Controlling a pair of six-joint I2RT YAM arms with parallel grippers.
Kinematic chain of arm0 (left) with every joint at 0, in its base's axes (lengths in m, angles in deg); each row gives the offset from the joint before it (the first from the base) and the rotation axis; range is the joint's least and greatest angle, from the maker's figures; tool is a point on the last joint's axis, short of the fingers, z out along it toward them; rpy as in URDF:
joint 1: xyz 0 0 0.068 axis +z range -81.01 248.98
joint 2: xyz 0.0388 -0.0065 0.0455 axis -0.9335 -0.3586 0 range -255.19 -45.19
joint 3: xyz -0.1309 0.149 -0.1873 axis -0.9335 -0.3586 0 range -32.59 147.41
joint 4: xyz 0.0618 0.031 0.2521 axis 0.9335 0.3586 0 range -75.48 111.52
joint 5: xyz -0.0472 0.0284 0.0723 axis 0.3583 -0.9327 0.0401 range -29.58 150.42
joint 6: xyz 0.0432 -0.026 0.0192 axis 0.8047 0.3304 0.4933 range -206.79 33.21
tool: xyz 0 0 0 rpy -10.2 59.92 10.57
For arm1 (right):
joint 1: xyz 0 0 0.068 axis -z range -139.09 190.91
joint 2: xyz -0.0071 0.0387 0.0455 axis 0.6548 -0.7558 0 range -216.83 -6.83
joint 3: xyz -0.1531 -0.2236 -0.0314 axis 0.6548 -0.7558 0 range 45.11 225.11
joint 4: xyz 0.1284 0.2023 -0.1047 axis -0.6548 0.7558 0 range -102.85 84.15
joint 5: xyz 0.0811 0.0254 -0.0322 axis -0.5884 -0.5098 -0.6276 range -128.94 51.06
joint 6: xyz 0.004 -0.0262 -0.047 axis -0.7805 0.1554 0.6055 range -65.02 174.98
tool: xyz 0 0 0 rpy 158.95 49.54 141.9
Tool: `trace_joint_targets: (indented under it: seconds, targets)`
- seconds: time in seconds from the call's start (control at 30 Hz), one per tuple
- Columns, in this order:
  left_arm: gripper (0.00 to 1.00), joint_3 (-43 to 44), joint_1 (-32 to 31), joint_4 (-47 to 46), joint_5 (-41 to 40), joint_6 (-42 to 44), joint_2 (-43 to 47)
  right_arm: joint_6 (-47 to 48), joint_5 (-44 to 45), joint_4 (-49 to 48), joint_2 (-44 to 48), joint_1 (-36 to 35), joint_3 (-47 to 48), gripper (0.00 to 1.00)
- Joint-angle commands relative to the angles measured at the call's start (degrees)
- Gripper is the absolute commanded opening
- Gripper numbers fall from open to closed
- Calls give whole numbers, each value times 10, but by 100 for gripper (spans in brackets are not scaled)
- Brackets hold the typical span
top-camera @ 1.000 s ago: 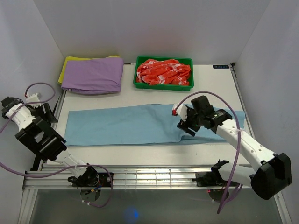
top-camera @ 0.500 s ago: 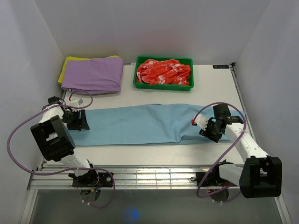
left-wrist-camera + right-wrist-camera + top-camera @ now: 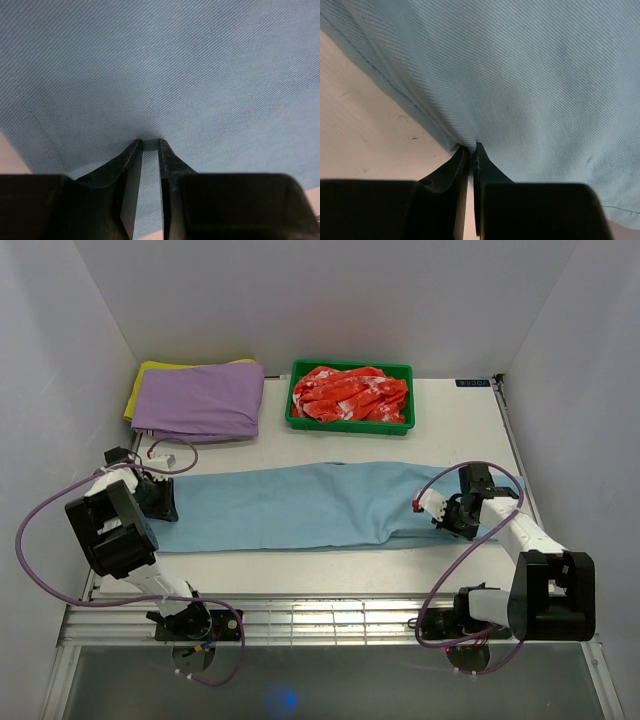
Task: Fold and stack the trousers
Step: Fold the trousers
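Note:
The light sky-blue trousers (image 3: 300, 505) lie flat, stretched across the table from left to right. My left gripper (image 3: 160, 502) is down on their left end. In the left wrist view that gripper (image 3: 150, 142) is closed to a narrow slit, and the cloth (image 3: 175, 65) puckers at its tips. My right gripper (image 3: 450, 518) is down on the right end, near the front edge of the trousers. In the right wrist view that gripper (image 3: 470, 146) is shut, pinching the hem of the blue cloth (image 3: 530, 75) just above the bare table (image 3: 370, 125).
A folded purple garment (image 3: 200, 400) lies on a yellow cloth (image 3: 140, 380) at the back left. A green tray (image 3: 350, 427) at the back middle holds a red-and-white cloth (image 3: 350, 393). White walls close in both sides and the back.
Both arms have come down onto the two ends of the trousers. The left swung in from the table's left side, the right moved rightward. Both sets of jaws closed on the cloth.

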Motion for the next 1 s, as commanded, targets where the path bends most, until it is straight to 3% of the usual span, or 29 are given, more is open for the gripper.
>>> trace_joint_targets:
  seconds: [0.0, 0.07, 0.2, 0.3, 0.33, 0.43, 0.47, 0.67, 0.87, 0.97]
  targets:
    - [30, -21, 16, -26, -67, 31, -28, 37, 22, -31, 10, 23, 31, 8]
    - [22, -12, 33, -26, -76, 39, -42, 42, 24, -35, 16, 32, 38, 8]
    - [16, 6, 55, -26, -88, 55, -65, 51, 32, -42, 30, 32, 35, 10]
    - [15, 18, 62, -27, -98, 60, -81, 48, 35, -51, 31, 39, 22, 25]
    - [15, 23, 65, -28, -101, 61, -86, 32, 30, -47, 29, 54, 33, 42]
    - [15, 32, 69, -30, -107, 66, -92, 17, 2, -29, 26, 88, 75, 66]
    - [15, 35, 71, -31, -109, 67, -97, 12, -16, -18, 23, 112, 90, 69]
    - [16, 57, 79, -34, -123, 77, -114, -66, -87, 73, -46, 218, 216, 70]
    - [16, 75, 80, -31, -120, 74, -123, -169, -114, 114, -149, 303, 273, 54]
    - [17, 79, 80, -29, -117, 74, -124, -204, -130, 122, -170, 340, 280, 52]
